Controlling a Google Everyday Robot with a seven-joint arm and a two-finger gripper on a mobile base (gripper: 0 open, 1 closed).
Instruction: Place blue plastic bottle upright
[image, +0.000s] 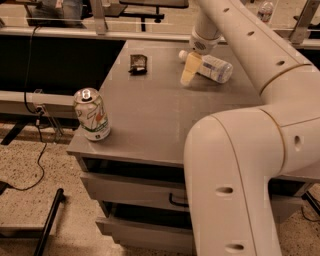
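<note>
The blue plastic bottle (215, 68) lies on its side at the far right of the grey table (145, 115). It is clear and ribbed, and its white cap (183, 54) points left. My gripper (187, 78) hangs from the arm and points down at the table. It is just in front of the bottle's neck, by the cap end. It holds nothing that I can see.
A green-and-white soda can (92, 114) stands upright at the table's front left corner. A small dark object (138, 63) lies at the far left. My arm's big white links (240, 165) cover the table's right side. Drawers (135, 187) sit below. A small clear bottle (265, 9) stands far behind.
</note>
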